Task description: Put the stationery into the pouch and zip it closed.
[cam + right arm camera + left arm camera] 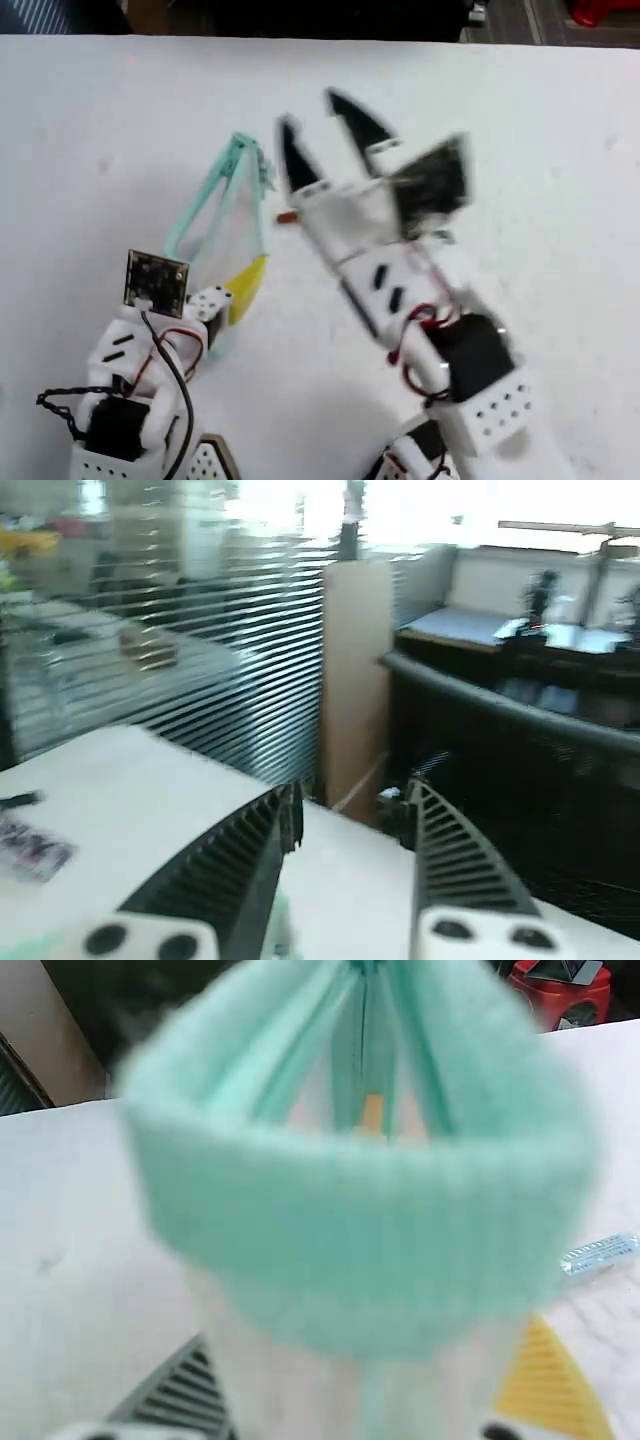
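Note:
The pouch [212, 205] is clear with mint-green trim and lies on the white table, running from the left arm toward the middle. My left gripper [228, 295] is shut on its near end, yellow finger [552, 1385] on one side and dark finger [180, 1400] on the other. In the left wrist view the pouch [360, 1250] gapes open, with a small orange item [372, 1112] showing beyond it. A small orange end [287, 216] shows beside the right arm. My right gripper [312, 112] hangs above the table past the pouch's far end, its black fingers [250, 850] open and empty.
A small pale-blue wrapper [600, 1252] lies on the table to one side of the pouch. Another small printed packet [30, 850] lies on the table. A red object [600, 10] sits beyond the table's far edge. The table's far half has free room.

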`<action>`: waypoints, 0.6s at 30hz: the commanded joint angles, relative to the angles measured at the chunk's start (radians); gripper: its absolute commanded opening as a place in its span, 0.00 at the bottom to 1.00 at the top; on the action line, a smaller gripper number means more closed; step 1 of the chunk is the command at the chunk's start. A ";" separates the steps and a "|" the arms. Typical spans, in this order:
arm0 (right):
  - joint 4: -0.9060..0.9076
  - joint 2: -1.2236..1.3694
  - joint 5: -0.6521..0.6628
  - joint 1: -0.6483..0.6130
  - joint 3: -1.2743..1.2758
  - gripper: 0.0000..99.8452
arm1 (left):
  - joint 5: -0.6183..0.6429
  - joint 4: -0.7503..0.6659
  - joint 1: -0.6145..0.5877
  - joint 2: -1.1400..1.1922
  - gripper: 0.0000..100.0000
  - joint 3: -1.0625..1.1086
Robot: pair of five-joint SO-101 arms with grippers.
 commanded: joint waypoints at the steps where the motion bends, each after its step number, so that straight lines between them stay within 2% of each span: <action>1: 0.010 -0.016 0.003 0.130 -0.043 0.12 | -0.006 -0.003 -0.002 -0.008 0.31 -0.006; 6: 0.007 -0.016 0.003 0.237 0.046 0.12 | -0.006 -0.003 -0.002 -0.008 0.31 -0.006; 11: 0.007 -0.016 0.012 0.255 0.121 0.12 | -0.005 -0.002 -0.002 -0.008 0.31 -0.006; 15: 0.007 -0.016 0.153 0.249 0.130 0.12 | -0.005 0.002 -0.002 -0.008 0.31 -0.006; 18: 0.013 -0.015 0.221 0.255 0.130 0.11 | -0.006 -0.003 -0.002 -0.008 0.27 -0.006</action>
